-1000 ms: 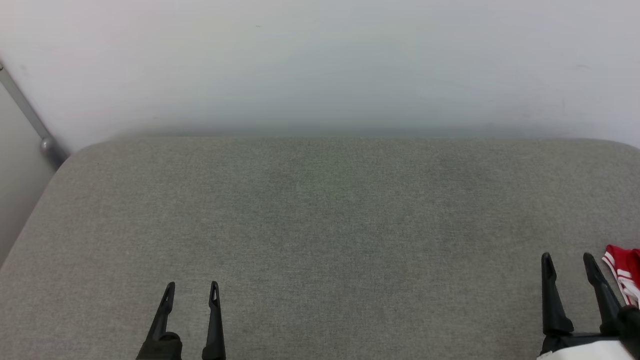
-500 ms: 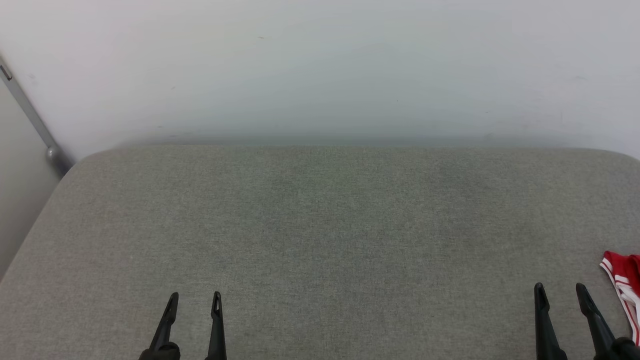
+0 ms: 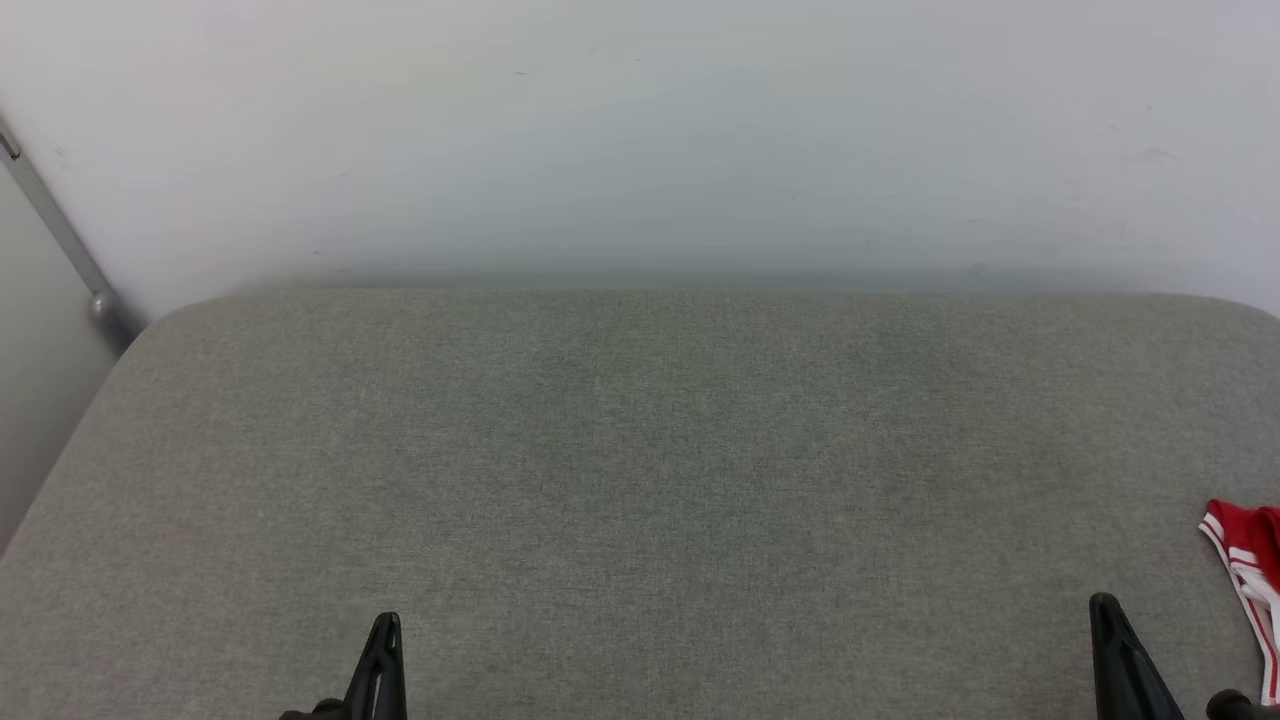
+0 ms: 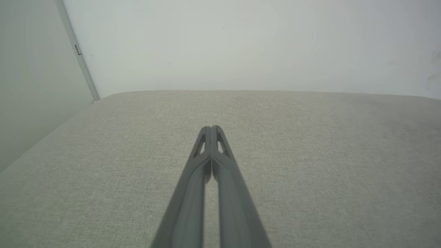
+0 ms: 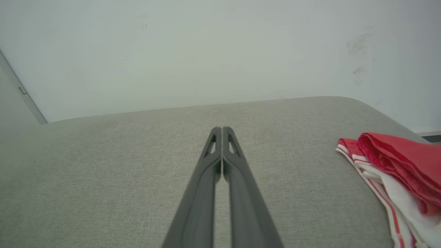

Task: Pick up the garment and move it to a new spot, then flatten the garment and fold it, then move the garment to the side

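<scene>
At the far right of the padded surface (image 3: 640, 450): the garment (image 3: 1243, 555) lies bunched in a red and white heap; striped trim runs along its edge; the head view's right border cuts it off
Left gripper (image 4: 211, 130): jaws closed, the two dark fingers pressed tip to tip with nothing between them; it sits low at the lower left of the head view, over bare grey cloth
Right gripper (image 5: 221, 130): jaws closed likewise, tips meeting, holding nothing; it points up the surface toward the wall (image 3: 640, 140)
Garment and right gripper: the heap lies to the right of the fingers, near but apart; no contact
Garment and left gripper: well apart, most of the surface between them
Surface: grey woven fabric with rounded far corners, set against the pale wall
Left side: a slanted metal rail (image 3: 55, 235) stands past the surface's far left corner
</scene>
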